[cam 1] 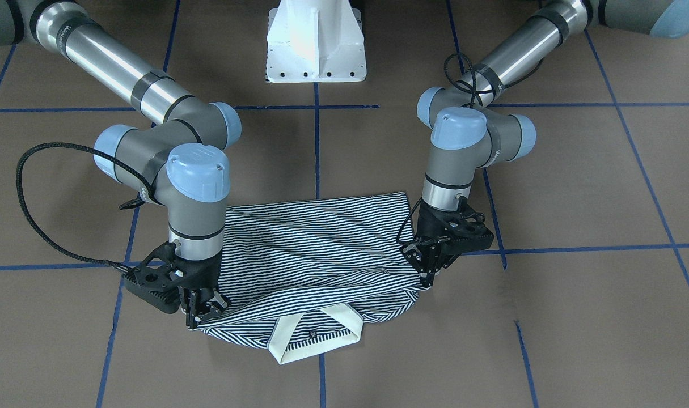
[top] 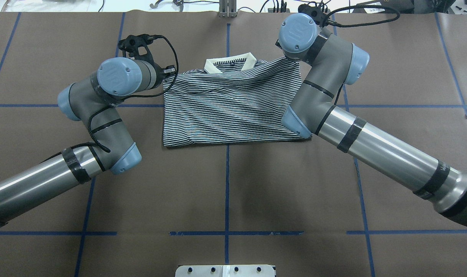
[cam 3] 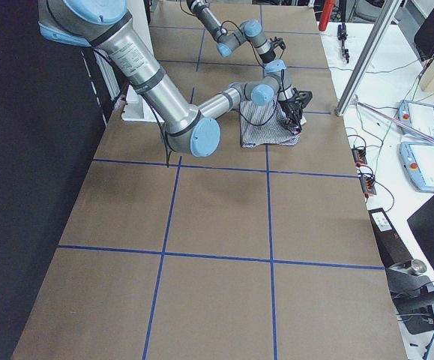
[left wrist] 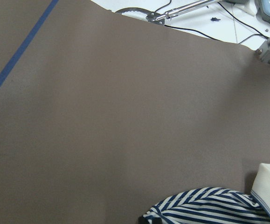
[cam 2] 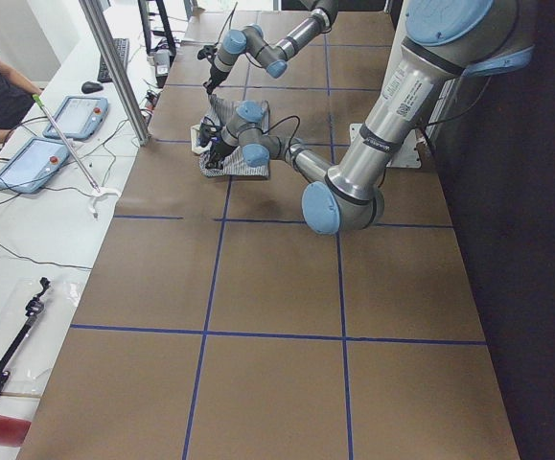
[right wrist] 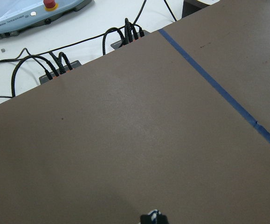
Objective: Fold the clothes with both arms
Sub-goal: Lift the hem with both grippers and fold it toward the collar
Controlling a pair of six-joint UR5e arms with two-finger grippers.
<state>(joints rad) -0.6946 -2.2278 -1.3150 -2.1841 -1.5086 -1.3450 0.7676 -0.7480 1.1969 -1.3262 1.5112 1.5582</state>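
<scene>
**Student:** Starting at the robot's side, what lies nearest?

**Instructor:** The white pedestal (cam 1: 316,45). From either side of it the left arm (top: 29,184) and the right arm (top: 383,150) reach forward over the brown tabletop (top: 287,192). Blue tape lines (top: 226,184) mark the tabletop into squares.

**Student:** And the garment?

**Instructor:** The polo shirt (top: 225,111) lies past the middle of the tabletop, astride the central tape line, in a roughly rectangular shape. Its hem (top: 233,143) faces the robot. Diagonal creases cross the navy-and-white striped body.

**Student:** Farther out?

**Instructor:** The cream collar (top: 227,59) lies at the shirt's far edge, flat on the tabletop. One pincer stands at each shoulder corner, on either side of the collar. The right pincer (cam 1: 203,310) has its fingers pressed together on the striped fabric at its corner. The left pincer (cam 1: 428,276) narrows to a point on the opposite corner, pinching the cloth. Its wrist view shows a raised fold of stripes just beside the collar.

**Student:** Beyond the tabletop's edge?

**Instructor:** A white surface (right wrist: 102,21) carrying black cables (right wrist: 55,65) and a teach pendant (right wrist: 27,14) with a red button.
</scene>
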